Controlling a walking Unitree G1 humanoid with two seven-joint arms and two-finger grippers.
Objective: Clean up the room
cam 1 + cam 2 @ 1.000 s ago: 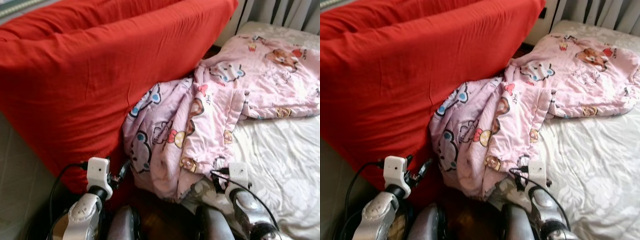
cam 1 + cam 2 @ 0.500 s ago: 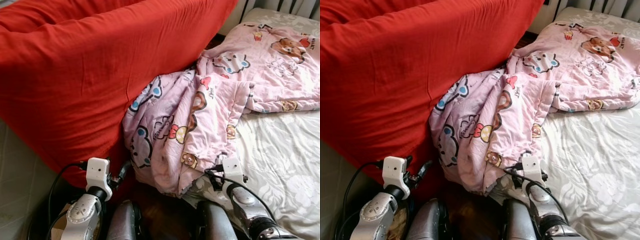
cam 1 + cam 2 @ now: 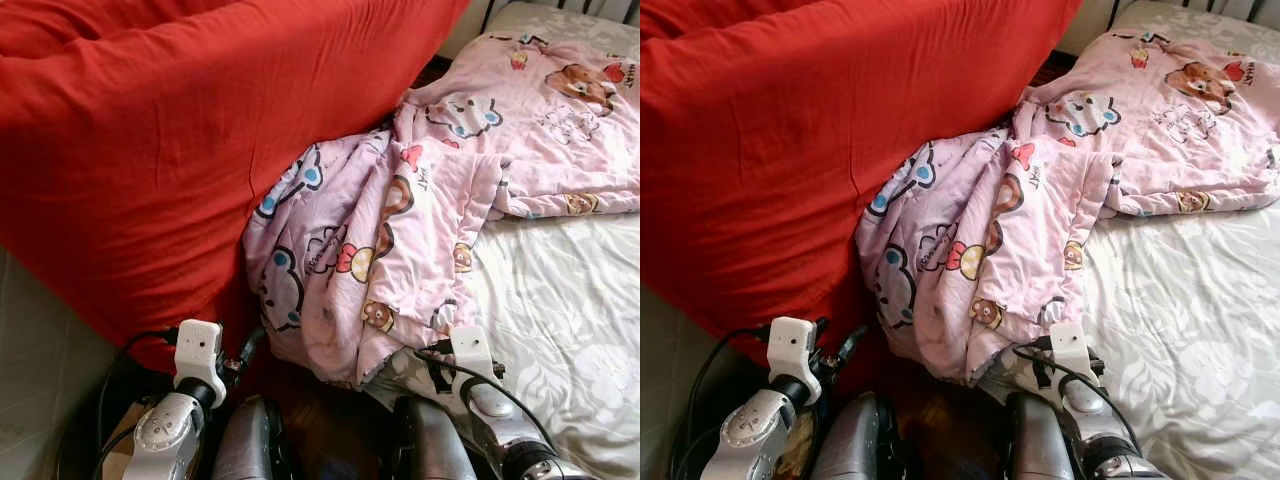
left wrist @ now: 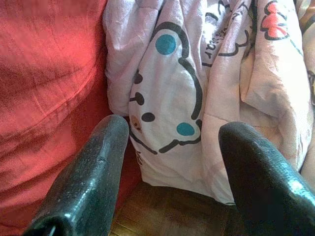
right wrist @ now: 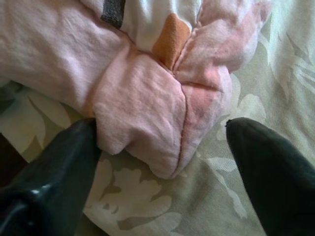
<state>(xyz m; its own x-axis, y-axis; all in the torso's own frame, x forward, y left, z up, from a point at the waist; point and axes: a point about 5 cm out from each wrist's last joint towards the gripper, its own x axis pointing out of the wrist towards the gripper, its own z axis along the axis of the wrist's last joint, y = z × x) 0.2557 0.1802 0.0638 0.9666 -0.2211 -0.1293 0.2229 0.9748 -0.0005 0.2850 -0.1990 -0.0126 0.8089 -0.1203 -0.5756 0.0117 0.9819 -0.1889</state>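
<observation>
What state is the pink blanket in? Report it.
Bunched, not spread: the pink blanket hangs crumpled off the bed against the red cover; its far end lies flatter.

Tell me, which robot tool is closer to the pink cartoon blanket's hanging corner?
Right. The right tool is open around the pink blanket's corner on the flowered sheet, one finger touching it. The left tool is open too, short of the blanket beside the red cover.
</observation>
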